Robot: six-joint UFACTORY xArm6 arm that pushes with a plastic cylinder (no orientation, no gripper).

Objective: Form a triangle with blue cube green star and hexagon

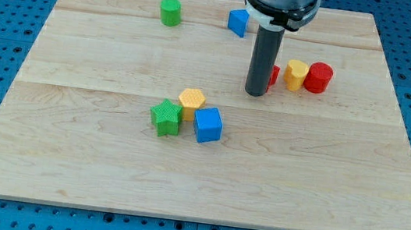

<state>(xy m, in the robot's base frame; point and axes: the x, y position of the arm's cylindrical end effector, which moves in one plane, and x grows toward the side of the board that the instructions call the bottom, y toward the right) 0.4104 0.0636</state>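
A blue cube (208,125), a green star (165,117) and a yellow hexagon (191,102) sit close together just below the board's middle; the hexagon lies above and between the other two and touches both. My tip (255,93) rests on the board up and to the right of this cluster, clear of it. It stands right beside a small red block (273,75) that the rod mostly hides.
A green cylinder (171,12) and a second blue block (238,22) sit near the view's top. A yellow block (296,75) and a red cylinder (319,78) touch each other right of the rod. The wooden board (67,153) lies on a blue pegboard.
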